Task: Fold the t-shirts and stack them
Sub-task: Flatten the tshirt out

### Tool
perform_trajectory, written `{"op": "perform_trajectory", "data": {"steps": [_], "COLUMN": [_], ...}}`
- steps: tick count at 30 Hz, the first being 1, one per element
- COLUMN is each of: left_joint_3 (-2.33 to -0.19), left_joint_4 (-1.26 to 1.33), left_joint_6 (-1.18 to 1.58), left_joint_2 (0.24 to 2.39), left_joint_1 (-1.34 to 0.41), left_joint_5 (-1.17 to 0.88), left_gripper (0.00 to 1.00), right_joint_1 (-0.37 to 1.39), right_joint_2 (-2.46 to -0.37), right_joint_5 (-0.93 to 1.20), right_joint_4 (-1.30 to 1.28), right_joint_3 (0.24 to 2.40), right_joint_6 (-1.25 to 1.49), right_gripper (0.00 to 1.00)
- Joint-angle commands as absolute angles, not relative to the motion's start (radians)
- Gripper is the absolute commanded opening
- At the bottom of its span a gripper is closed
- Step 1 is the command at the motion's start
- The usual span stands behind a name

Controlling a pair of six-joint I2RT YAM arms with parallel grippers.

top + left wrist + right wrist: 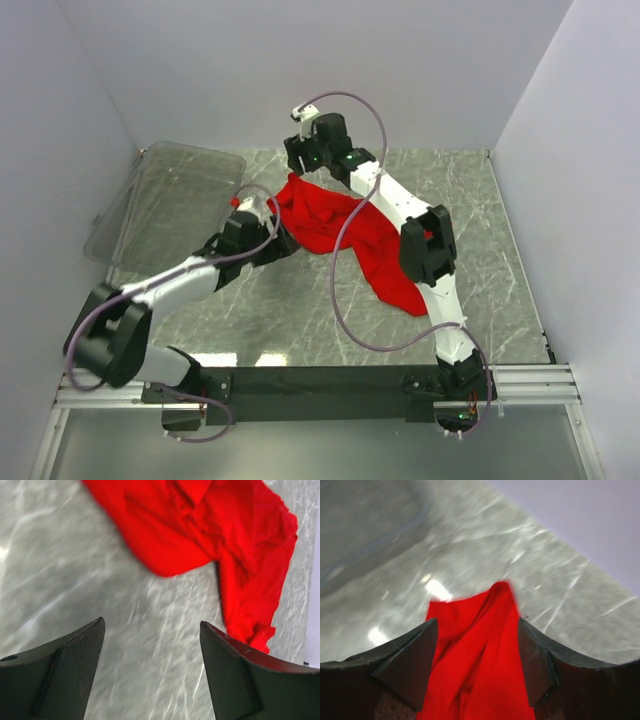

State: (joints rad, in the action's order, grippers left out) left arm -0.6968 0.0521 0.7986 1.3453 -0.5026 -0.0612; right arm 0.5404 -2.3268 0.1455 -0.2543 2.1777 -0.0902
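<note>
The red t-shirt [315, 220] lies crumpled on the grey marbled tabletop [510, 250], slanting from near the middle of the far edge back toward the near right. The right jaws stand apart at its far end with a fold of red cloth running between them; I cannot tell whether either touches it. The left jaws gape wide over bare tabletop, the t-shirt just beyond their tips. A clear plastic bin [170, 195] sits at the far left corner. Pale walls [420, 70] enclose three sides.

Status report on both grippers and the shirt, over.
Left gripper open, over bare table, short of t-shirt. Right gripper open, fabric between jaws, contact unclear. T-shirt crumpled, unfolded. Clear bin far left, not obstructing.
</note>
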Motion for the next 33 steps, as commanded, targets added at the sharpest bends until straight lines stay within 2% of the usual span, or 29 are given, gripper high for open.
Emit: {"op": "perform_trajectory", "data": {"steps": [1, 4, 7, 11, 15, 21, 33], "left_joint_3": [-0.810, -0.921, -0.998, -1.164, -1.261, -1.364, -1.430], "left_joint_4": [0.159, 0.172, 0.166, 0.069, 0.011, -0.057, -0.199], "left_joint_6": [0.798, 0.802, 0.810, 0.810, 0.822, 0.839, 0.793], "left_joint_2": [1.443, 1.563, 1.667, 1.799, 1.871, 1.971, 2.005], "left_joint_1": [-0.499, -0.500, -0.502, -0.505, -0.511, -0.529, -0.545], "left_joint_5": [-0.120, -0.155, -0.175, -0.131, -0.118, -0.114, -0.003], "left_gripper": [0.82, 0.80, 0.78, 0.74, 0.65, 0.52, 0.50], "right_joint_1": [0.459, 0.388, 0.356, 0.308, 0.275, 0.239, 0.175], "right_joint_2": [-2.140, -2.044, -1.947, -1.787, -1.681, -1.606, -1.555], "right_joint_5": [0.450, 0.589, 0.618, 0.644, 0.656, 0.661, 0.657], "right_joint_4": [-0.279, -0.343, -0.434, -0.396, -0.405, -0.416, -0.422], "right_joint_3": [2.075, 1.956, 1.852, 1.523, 1.355, 1.244, 1.181], "right_joint_6": [-0.176, -0.250, -0.348, -0.379, -0.364, -0.353, -0.344], "right_gripper": [0.71, 0.68, 0.61, 0.61, 0.57, 0.56, 0.56]}}
